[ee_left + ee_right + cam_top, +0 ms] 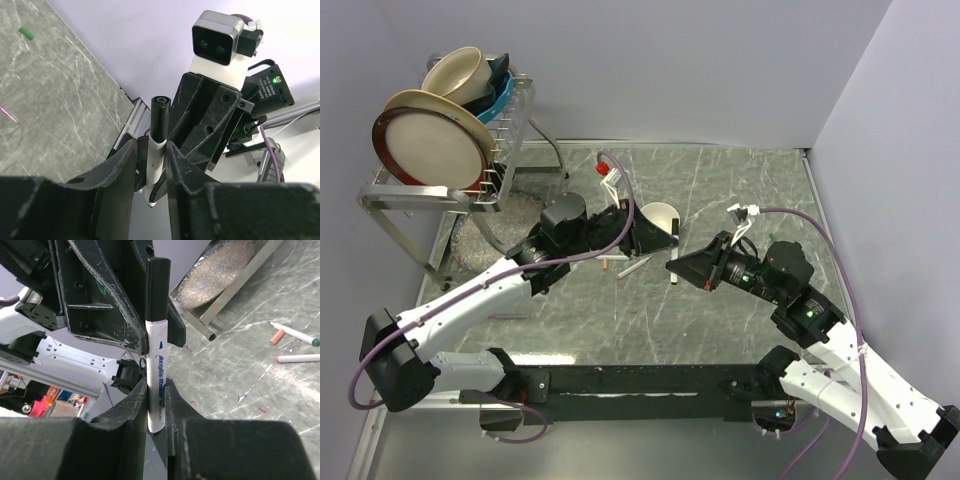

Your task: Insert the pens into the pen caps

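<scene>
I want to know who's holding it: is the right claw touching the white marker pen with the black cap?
Touching. The right wrist view shows the right claw squeezing the white marker pen from both sides, no gap.

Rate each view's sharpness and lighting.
Top external: sharp, evenly lit, soft shadows. Left wrist: left fingers dark and blurred, pen sharp. Right wrist: right fingers blurred, pen's print legible, faint glare on the table.

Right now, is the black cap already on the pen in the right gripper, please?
Yes, the black cap sits on the end of the pen that the right gripper holds.
</scene>
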Action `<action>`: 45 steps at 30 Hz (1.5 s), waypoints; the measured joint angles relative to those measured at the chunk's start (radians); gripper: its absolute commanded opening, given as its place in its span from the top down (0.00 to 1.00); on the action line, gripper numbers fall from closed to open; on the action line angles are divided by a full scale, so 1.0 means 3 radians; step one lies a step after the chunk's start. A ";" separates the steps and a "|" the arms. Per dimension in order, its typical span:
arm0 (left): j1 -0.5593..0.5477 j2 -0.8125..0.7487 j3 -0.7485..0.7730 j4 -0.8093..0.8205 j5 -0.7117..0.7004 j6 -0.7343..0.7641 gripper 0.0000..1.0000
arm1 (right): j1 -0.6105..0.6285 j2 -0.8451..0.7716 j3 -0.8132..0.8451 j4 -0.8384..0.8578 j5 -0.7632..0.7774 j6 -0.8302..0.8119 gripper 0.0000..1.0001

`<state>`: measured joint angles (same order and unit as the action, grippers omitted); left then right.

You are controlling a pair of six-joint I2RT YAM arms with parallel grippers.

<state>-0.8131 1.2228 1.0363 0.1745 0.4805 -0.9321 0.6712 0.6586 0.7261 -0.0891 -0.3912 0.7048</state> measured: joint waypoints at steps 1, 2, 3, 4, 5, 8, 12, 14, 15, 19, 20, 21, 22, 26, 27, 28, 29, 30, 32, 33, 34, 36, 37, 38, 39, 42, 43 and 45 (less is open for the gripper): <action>0.0000 0.0006 0.0000 0.0010 0.0022 -0.0005 0.66 | 0.0000 0.0000 0.0000 0.0005 -0.0011 0.0000 1.00; 0.0000 0.0014 0.0000 0.0019 0.0045 -0.0014 0.67 | 0.0000 0.0001 0.0000 0.0014 -0.0032 0.0000 1.00; -0.0001 0.0024 0.0000 0.0032 0.0067 -0.0019 0.69 | 0.0000 0.0001 0.0000 0.0020 -0.0045 0.0000 1.00; -0.0001 0.0037 0.0000 0.0046 0.0083 -0.0022 0.72 | 0.0000 0.0008 0.0000 0.0025 -0.0061 0.0000 1.00; -0.0001 0.0051 0.0000 0.0069 0.0108 -0.0024 0.83 | 0.0000 0.0017 0.0001 0.0028 -0.0070 0.0000 1.00; -0.0006 0.0076 0.0000 0.0099 0.0154 -0.0025 0.99 | -0.0005 0.0050 0.0003 0.0022 -0.0078 0.0013 0.97; -0.0005 0.0081 0.0000 0.0139 0.0167 -0.0028 0.99 | -0.0014 0.0051 0.0004 0.0027 -0.0080 0.0032 0.67; -0.0006 0.0081 0.0000 0.0150 0.0164 -0.0036 0.99 | -0.0015 0.0047 0.0004 0.0056 -0.0102 0.0060 0.56; -0.0006 0.0080 0.0000 0.0153 0.0163 -0.0043 0.99 | -0.0015 0.0045 0.0003 0.0094 -0.0136 0.0067 0.54; -0.0008 0.0074 0.0000 0.0153 0.0154 -0.0055 0.99 | -0.0014 0.0020 -0.0080 0.0289 -0.0237 0.0144 0.54; -0.0008 0.0072 0.0000 0.0153 0.0154 -0.0055 0.99 | -0.0015 0.0017 -0.0109 0.0333 -0.0248 0.0173 0.55; -0.0008 0.0070 0.0000 0.0153 0.0153 -0.0055 0.99 | -0.0014 0.0018 -0.0130 0.0370 -0.0259 0.0196 0.55; -0.0008 0.0067 0.0000 0.0153 0.0151 -0.0055 0.99 | -0.0014 0.0019 -0.0148 0.0401 -0.0268 0.0210 0.56; -0.0010 0.0046 0.0000 0.0153 0.0144 -0.0056 0.99 | -0.0014 0.0019 -0.0189 0.0495 -0.0291 0.0278 0.58; -0.0010 0.0039 -0.0001 0.0151 0.0140 -0.0056 0.99 | -0.0014 0.0019 -0.0193 0.0506 -0.0296 0.0289 0.60; -0.0010 0.0032 -0.0001 0.0154 0.0135 -0.0060 0.99 | -0.0014 0.0023 -0.0193 0.0516 -0.0299 0.0296 0.63; -0.0010 0.0024 -0.0001 0.0155 0.0127 -0.0066 0.99 | -0.0014 0.0029 -0.0193 0.0525 -0.0300 0.0301 0.64; -0.0010 0.0014 -0.0001 0.0154 0.0127 -0.0078 0.99 | -0.0014 0.0038 -0.0193 0.0533 -0.0300 0.0306 0.63; -0.0010 -0.0005 -0.0001 0.0158 0.0114 -0.0078 0.99 | -0.0014 0.0065 -0.0193 0.0548 -0.0323 0.0328 0.63; -0.0010 -0.0010 -0.0001 0.0158 0.0103 -0.0078 0.99 | -0.0014 0.0079 -0.0193 0.0551 -0.0336 0.0338 0.62; -0.0010 -0.0011 -0.0001 0.0160 0.0093 -0.0078 0.99 | -0.0014 0.0094 -0.0193 0.0552 -0.0348 0.0345 0.62; -0.0010 -0.0013 -0.0001 0.0160 0.0081 -0.0078 0.99 | -0.0014 0.0126 -0.0193 0.0551 -0.0371 0.0362 0.67; -0.0010 -0.0013 -0.0001 0.0159 0.0075 -0.0078 0.99 | -0.0014 0.0142 -0.0193 0.0552 -0.0381 0.0365 0.86; -0.0010 -0.0013 -0.0001 0.0160 0.0074 -0.0078 0.99 | -0.0014 0.0155 -0.0193 0.0552 -0.0387 0.0365 0.94; -0.0010 -0.0013 -0.0001 0.0158 0.0066 -0.0074 0.99 | -0.0014 0.0169 -0.0193 0.0557 -0.0399 0.0365 0.99; -0.0010 -0.0013 -0.0001 0.0163 0.0065 -0.0088 0.74 | -0.0014 0.0172 -0.0195 0.0577 -0.0418 0.0383 1.00; -0.0010 -0.0017 -0.0001 0.0161 0.0065 -0.0083 0.64 | -0.0014 0.0168 -0.0196 0.0582 -0.0423 0.0388 1.00; -0.0010 -0.0025 -0.0001 0.0151 0.0065 -0.0056 0.55 | -0.0014 0.0156 -0.0197 0.0596 -0.0439 0.0389 1.00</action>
<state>-0.8162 1.2152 1.0359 0.2199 0.4999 -0.9489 0.6670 0.7055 0.6670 0.0898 -0.5228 0.8215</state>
